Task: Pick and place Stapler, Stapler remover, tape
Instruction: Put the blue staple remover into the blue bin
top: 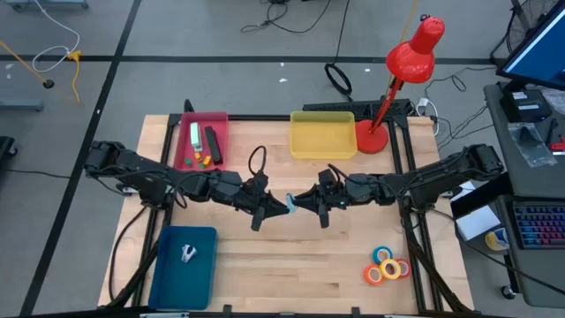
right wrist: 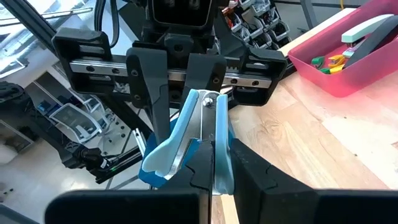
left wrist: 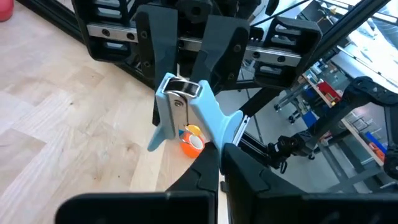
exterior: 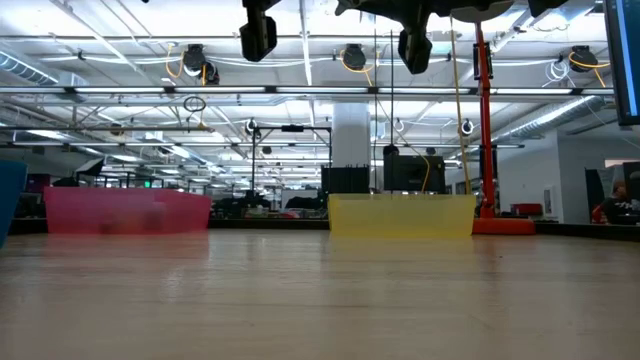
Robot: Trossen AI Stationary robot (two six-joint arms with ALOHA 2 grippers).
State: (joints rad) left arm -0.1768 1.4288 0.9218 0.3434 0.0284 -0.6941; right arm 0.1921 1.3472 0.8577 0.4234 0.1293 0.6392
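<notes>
A light blue stapler remover point(top: 290, 204) hangs in the air over the middle of the table. My left gripper point(top: 281, 207) and my right gripper point(top: 298, 201) meet there tip to tip, and both are shut on it. A pale stapler point(top: 194, 138) and a black one point(top: 212, 141) lie in the pink tray point(top: 221, 119) at the far left. Another stapler remover point(top: 188, 253) lies in the blue tray point(top: 168, 283) at the near left. Several tape rolls point(top: 388, 266) lie flat on the table at the near right. My left gripper pinches one end of the stapler remover point(left wrist: 219, 132) between its two fingers point(left wrist: 210, 167). The fingers come level from the table's left. The remover is clear of the table. My right gripper pinches the remover's other end point(right wrist: 208, 134) between its two fingers point(right wrist: 200, 163), coming level from the table's right. The remover's blue wings stick out past the fingers toward the left gripper, high above the table.
An empty yellow tray point(top: 322, 134) stands at the far middle, with a red desk lamp point(top: 408, 62) beside it at the far right. Small green and yellow bits point(top: 201, 160) lie in the pink tray. Bare wood lies below the grippers.
</notes>
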